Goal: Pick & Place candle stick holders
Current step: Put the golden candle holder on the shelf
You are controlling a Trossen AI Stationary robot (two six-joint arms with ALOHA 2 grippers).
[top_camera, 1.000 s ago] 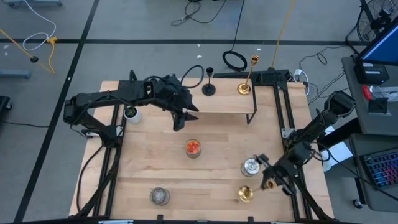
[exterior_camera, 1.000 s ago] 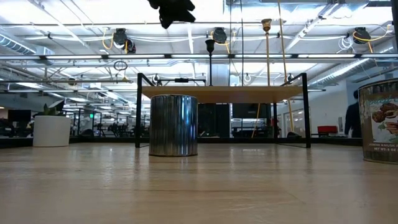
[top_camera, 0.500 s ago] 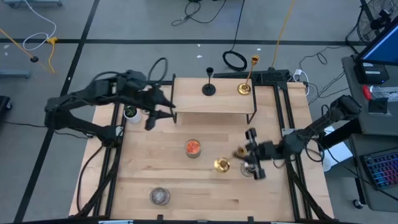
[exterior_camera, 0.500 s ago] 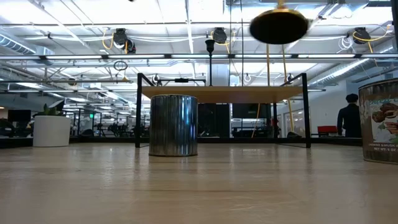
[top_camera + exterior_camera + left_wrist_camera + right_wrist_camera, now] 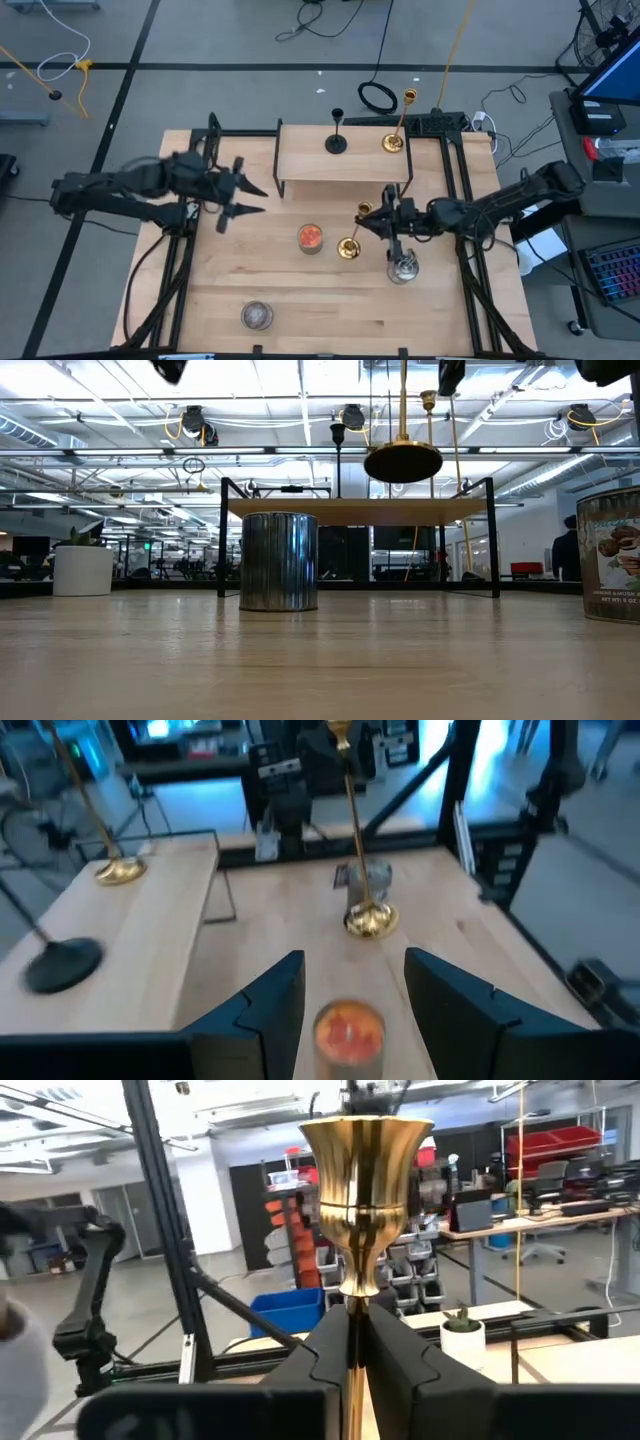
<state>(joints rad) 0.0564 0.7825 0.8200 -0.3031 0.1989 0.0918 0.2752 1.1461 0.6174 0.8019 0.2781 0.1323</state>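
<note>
Right gripper (image 5: 374,217) clenched on the stem of a gold candle stick holder (image 5: 352,240), held above the bench (image 5: 330,310) just off the shelf's (image 5: 300,160) front edge. Second gold holder (image 5: 392,140) and black holder (image 5: 336,143) stood on the shelf. Left gripper (image 5: 232,193), fingers released, hovered near the bench's left edge.

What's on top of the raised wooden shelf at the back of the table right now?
On the raised wooden shelf stand a short black candle stick holder and a tall shiny gold candle stick holder. Nothing visibly covers the shelf top; the space beneath it is hidden from above.
</note>
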